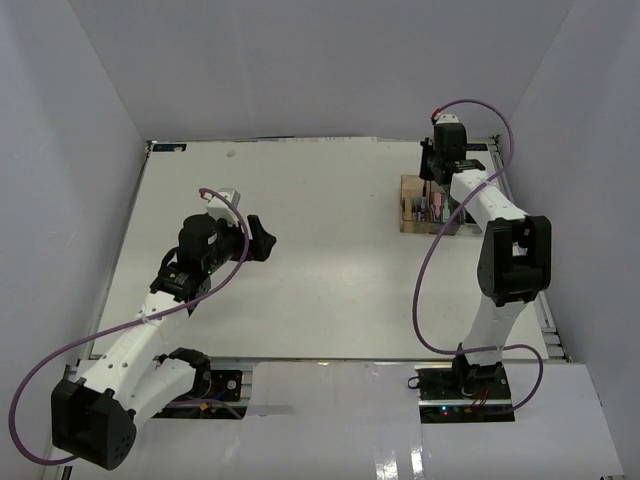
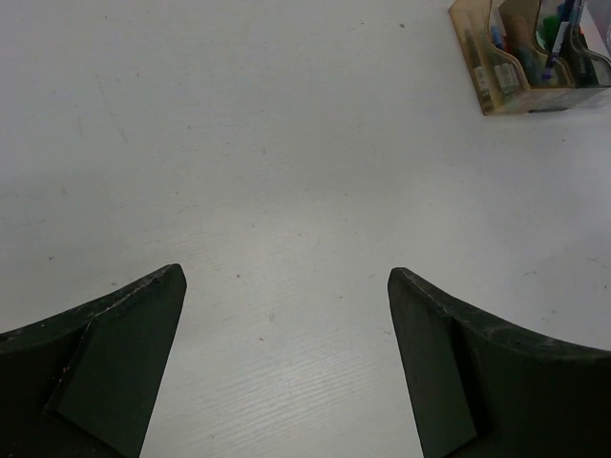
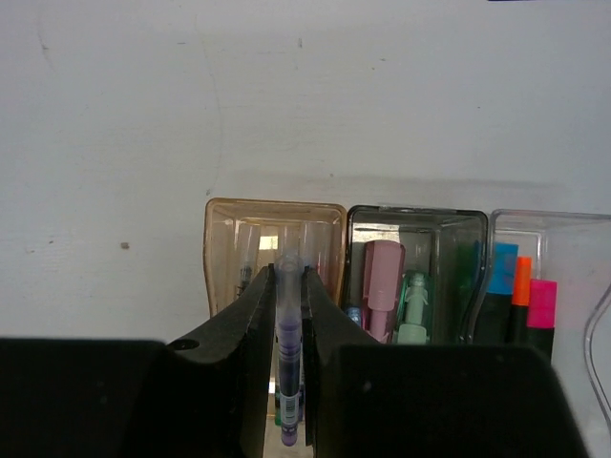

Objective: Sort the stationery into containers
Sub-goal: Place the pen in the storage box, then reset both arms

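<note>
Three containers [image 3: 417,212] stand in a row at 12 o'clock of the right fingers [image 3: 243,329] in the right wrist view: amber bin [image 3: 221,250], grey bin [image 3: 477,250], clear bin [image 3: 573,229]. Which one takes the thin pen [image 3: 288,343]? — Student

By contents, probably the amber one. Other thin pens [image 3: 241,277] lean inside it, while the grey bin holds a pink marker [image 3: 382,286] and a mint marker [image 3: 413,307], and the clear bin holds highlighters [image 3: 521,281] with blue, orange and pink caps. The right fingers are clamped on the pen's barrel, and its far end points at the amber mouth. Whether that end is already below the rim cannot be told. — Tutor

And the other arm? — Student

In the top view the left fingers [image 1: 262,238] hover toward 9 o'clock of the tabletop [image 1: 330,200], well apart from the containers at 2 o'clock. The left wrist view shows them spread wide with nothing between them. — Tutor

How is the drop best made? — Student

Centre the pen over the amber mouth, clear of the wall shared with the grey bin at 3 o'clock. Lower it until the leading end is well inside before parting the fingers. Open only a little, so that neither finger knocks the pens already inside, then lift straight out. The barrel looks thin and smooth. Released too high, it could tilt, lodge across the rim or fall into the neighbouring bin, and a nudge might shift these light plastic walls. — Tutor
</note>
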Controlling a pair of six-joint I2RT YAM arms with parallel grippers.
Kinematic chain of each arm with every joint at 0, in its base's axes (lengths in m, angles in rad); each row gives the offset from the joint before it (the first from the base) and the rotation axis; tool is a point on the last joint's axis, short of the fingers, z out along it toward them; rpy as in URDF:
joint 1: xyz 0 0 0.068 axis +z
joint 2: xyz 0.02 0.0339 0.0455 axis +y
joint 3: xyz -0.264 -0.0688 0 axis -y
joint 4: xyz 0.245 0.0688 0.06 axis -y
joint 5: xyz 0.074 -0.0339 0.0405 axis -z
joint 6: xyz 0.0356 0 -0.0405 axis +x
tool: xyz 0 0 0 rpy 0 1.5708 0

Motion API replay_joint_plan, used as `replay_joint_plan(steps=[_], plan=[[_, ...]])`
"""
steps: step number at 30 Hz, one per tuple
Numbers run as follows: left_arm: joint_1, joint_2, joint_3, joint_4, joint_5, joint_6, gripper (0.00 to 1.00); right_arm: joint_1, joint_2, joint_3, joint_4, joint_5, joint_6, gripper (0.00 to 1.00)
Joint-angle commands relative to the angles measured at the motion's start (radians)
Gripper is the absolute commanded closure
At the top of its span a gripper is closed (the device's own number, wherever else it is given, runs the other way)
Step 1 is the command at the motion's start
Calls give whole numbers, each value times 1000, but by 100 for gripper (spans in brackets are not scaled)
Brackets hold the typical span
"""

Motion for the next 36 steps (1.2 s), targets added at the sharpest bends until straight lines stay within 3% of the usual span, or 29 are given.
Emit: replay_joint_plan(steps=[1, 6, 10, 11, 16, 22, 27, 30, 36], plan=[[11, -12, 38, -5, -19, -2, 2, -3, 63, 79, -20, -37, -18, 91], [17, -13, 36, -4, -14, -3, 2, -3, 117, 118, -89, -105, -5, 73], [20, -18, 35, -2, -11, -3, 2, -3, 66, 83, -94, -94, 0, 46], [21, -21, 35, -1, -11, -5, 2, -3, 50, 76, -98, -92, 0, 43], [24, -35, 32, -1, -16, -2, 2, -3, -142, 4, -115, -86, 1, 29], [24, -70, 29, -2, -39, 0, 2, -3, -562, -190, -111, -51, -35, 9], [23, -133, 32, -28, -65, 3, 2, -3, -861, -324, -132, -19, -34, 2], [24, -174, 87, -92, -85, 1, 2, -1, -1050, -391, -137, -34, -14, 10], [24, -274, 188, -235, -183, 41, 2, -3, -1325, -460, -199, 27, -52, 10]])
